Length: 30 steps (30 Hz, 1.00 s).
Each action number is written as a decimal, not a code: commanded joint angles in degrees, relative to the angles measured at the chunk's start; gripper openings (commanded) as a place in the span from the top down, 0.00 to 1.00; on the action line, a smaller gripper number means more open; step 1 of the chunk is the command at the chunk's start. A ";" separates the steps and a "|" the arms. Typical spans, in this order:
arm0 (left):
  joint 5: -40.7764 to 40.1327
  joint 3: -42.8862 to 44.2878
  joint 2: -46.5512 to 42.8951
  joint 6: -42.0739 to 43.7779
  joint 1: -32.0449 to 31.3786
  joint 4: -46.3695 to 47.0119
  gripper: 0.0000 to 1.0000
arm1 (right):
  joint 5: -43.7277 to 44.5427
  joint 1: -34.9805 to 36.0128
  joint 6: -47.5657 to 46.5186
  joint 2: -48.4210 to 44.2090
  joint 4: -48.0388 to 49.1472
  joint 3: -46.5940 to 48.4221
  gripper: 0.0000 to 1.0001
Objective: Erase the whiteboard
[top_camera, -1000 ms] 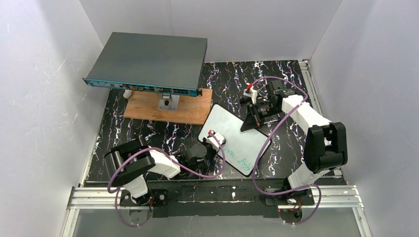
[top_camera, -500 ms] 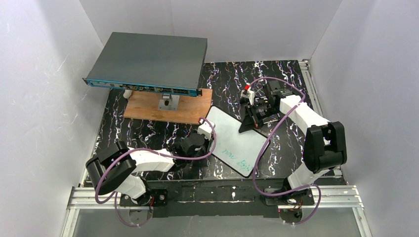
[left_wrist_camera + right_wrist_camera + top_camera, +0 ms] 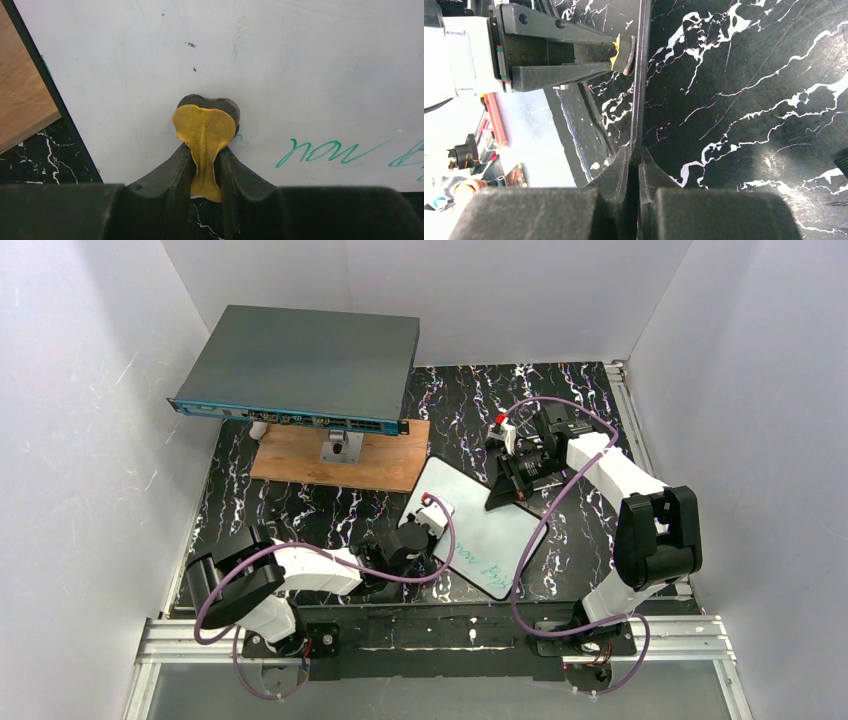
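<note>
My left gripper (image 3: 205,152) is clamped tight on a yellow pad (image 3: 205,131) pressed to the whiteboard (image 3: 485,530), just beside the green writing (image 3: 320,151). My right gripper (image 3: 634,157) is closed on the board's far edge. The board lies mid-table (image 3: 300,510), toward the near edge.

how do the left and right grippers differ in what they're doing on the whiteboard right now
The left gripper is shut on a yellow eraser pad; the right gripper is shut on the whiteboard itself. The left gripper sets its pad against the board's white face beside the green writing; the right gripper clamps the board's thin edge. Both are shut and work on the same board.
</note>
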 commanded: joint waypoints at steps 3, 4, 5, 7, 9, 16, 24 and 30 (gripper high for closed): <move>-4.73 -2.04 -2.74 -7.24 2.61 -2.56 1.00 | -9.23 3.19 -9.65 -0.17 -4.71 0.31 0.99; -5.75 -2.19 -3.39 -7.79 2.70 -3.39 1.00 | -9.31 3.19 -10.19 -0.17 -5.15 0.47 0.99; -6.23 -2.62 -3.80 -8.06 2.72 -3.74 1.00 | -9.38 3.21 -10.55 -0.15 -5.43 0.57 0.99; -6.69 -3.63 -4.87 -9.01 2.80 -3.73 1.00 | -9.25 3.19 -10.92 -0.20 -5.65 0.68 0.99; -6.60 -4.59 -6.10 -10.04 2.89 -3.69 1.00 | -9.07 3.19 -11.15 -0.36 -5.74 0.72 0.99; 1.45 -5.17 -7.17 -9.69 2.90 -1.38 1.00 | -8.27 3.19 -10.82 -0.77 -5.13 0.42 0.99; 10.25 -2.34 -3.49 -2.84 -0.16 2.49 1.00 | -7.81 3.19 -10.88 -1.17 -4.97 0.33 0.99; 9.82 -2.04 -2.92 -1.35 -1.67 3.51 1.00 | -7.63 3.19 -10.92 -1.57 -4.95 0.24 0.99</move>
